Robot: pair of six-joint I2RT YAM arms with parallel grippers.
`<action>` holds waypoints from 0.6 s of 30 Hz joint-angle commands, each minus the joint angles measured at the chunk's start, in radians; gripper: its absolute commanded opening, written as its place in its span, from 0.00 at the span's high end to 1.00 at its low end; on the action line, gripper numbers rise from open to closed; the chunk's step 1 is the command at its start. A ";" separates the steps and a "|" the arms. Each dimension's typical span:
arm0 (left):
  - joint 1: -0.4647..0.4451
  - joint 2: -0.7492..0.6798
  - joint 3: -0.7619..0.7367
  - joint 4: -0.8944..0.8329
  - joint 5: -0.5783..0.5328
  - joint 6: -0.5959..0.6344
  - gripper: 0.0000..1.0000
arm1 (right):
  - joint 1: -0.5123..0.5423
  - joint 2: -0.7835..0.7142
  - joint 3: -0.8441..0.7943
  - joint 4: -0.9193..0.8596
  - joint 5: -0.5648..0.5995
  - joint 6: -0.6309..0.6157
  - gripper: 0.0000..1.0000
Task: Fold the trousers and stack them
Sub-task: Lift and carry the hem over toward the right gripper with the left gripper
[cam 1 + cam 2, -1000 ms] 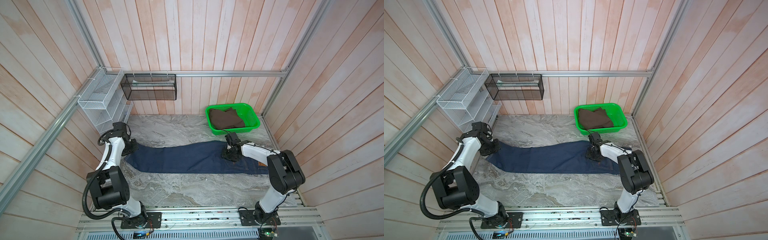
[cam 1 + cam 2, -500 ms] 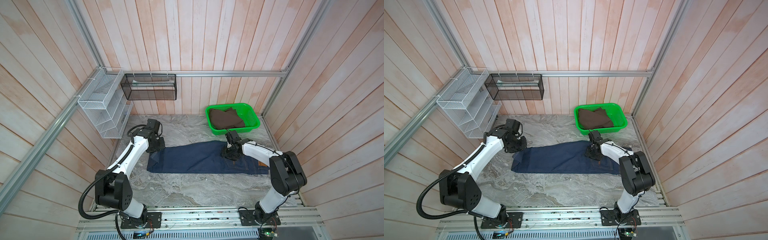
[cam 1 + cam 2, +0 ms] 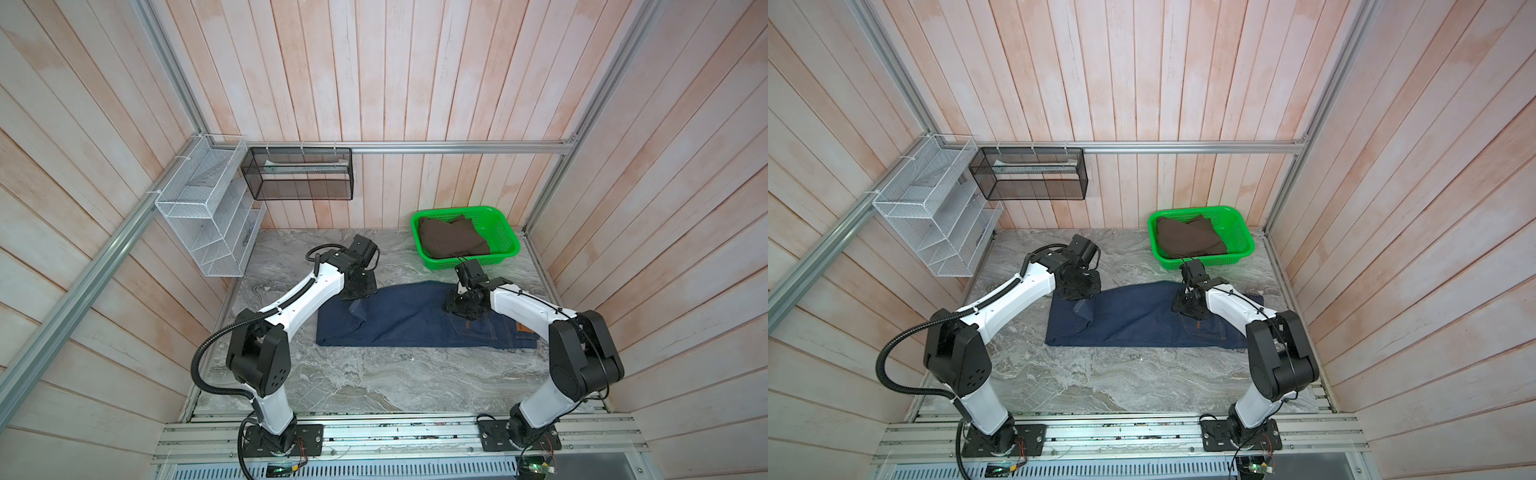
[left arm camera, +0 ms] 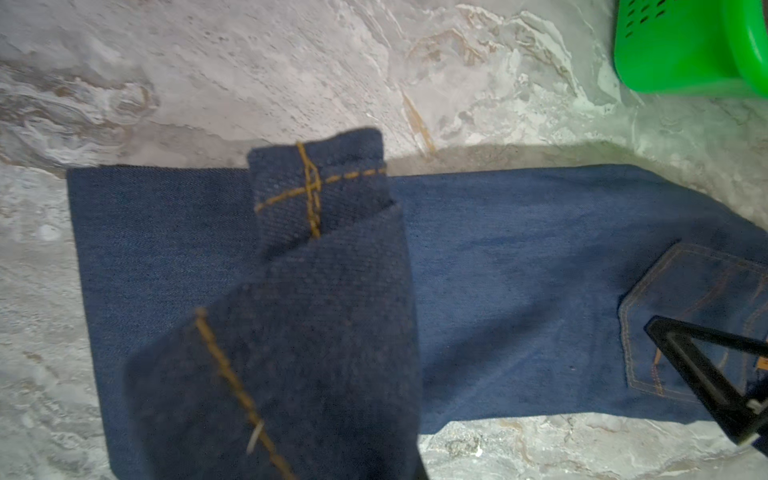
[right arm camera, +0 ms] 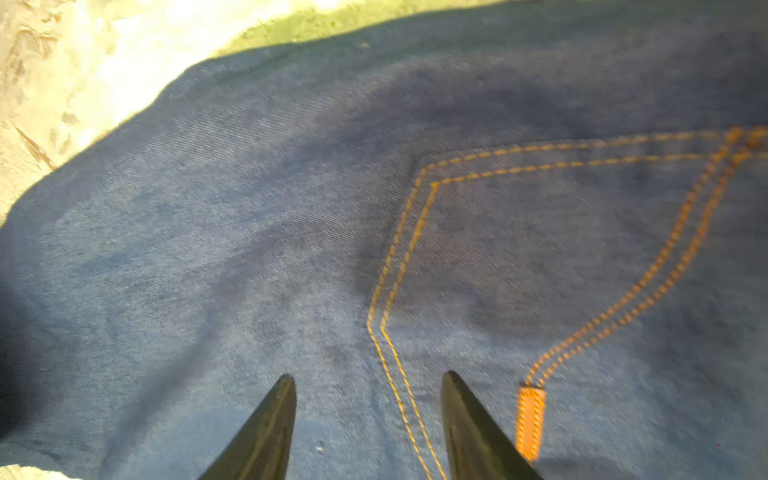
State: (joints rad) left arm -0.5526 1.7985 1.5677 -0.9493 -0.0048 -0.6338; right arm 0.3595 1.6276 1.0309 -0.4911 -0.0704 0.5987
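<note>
Navy trousers (image 3: 407,322), orange stitching (image 5: 388,270)

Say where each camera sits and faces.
Both top views: high at the front, looking down on table, trousers, green basket; left arm, right arm show.
Left wrist: on the left arm, looking past the held hem along the trousers; left hand unseen here.
Right wrist: close above the back pocket; right hand shows open fingers.
Shared: both wrist views show the back pocket.

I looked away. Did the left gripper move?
Yes. The left gripper, holding the trousers, moved right, away from the white wire rack toward the green basket.
</note>
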 commanded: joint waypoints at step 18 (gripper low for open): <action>-0.105 0.230 0.150 0.079 0.058 -0.076 1.00 | -0.068 -0.072 -0.051 -0.020 0.000 -0.025 0.43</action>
State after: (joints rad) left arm -0.6445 1.9999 1.6962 -0.8951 0.0296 -0.6968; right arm 0.2928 1.5757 0.9981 -0.4938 -0.0696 0.5900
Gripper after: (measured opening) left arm 0.064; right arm 0.571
